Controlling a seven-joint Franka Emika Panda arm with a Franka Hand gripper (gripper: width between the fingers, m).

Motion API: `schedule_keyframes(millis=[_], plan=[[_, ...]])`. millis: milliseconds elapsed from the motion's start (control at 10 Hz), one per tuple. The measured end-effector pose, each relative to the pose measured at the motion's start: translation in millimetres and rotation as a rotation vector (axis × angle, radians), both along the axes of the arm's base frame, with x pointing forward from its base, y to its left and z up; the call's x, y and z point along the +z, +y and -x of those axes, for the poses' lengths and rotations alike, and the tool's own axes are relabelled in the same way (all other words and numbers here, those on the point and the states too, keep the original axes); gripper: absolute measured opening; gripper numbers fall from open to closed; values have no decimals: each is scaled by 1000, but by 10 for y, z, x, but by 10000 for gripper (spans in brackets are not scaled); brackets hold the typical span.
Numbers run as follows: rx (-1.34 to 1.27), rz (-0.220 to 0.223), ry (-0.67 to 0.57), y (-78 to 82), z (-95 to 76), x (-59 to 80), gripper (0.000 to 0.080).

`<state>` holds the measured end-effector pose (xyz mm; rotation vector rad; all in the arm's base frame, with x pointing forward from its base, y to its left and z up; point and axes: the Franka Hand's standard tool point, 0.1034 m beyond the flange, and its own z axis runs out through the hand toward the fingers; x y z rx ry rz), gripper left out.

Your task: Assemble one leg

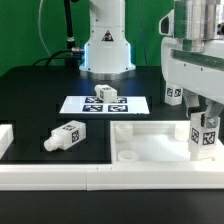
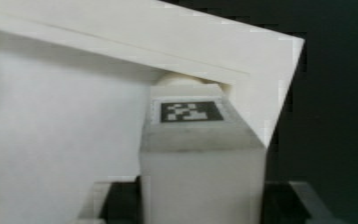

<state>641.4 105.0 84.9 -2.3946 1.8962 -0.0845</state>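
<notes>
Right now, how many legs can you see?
4. One leg is in the gripper over the large panel; one lies on the table at the exterior view's left; one rests on the marker board; one sits behind the arm.

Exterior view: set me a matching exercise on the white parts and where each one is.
1 rightmost leg
2 leftmost leg
3 marker board
4 panel

A lying on its side on the black table
B flat, with another leg resting on it
C held upright in the fingers
D flat, under the held leg

Pairs: 1-C, 2-A, 3-B, 4-D
</notes>
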Motion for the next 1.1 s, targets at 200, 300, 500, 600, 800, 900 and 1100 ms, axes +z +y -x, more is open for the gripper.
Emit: schedule_keyframes(millis=[200,300,500,600,800,900,1100], plan=[[70,10,-5,1,-2,-2,344],[254,32,-16,2,-7,-4,537],[612,67,-29,48,-23,4,615],[694,74,-31,69,-17,1,642],[795,86,-34,46,-20,0,648],[891,98,-35,45,-19,-3,648],[1150,136,-30,56,-12,-28,649]])
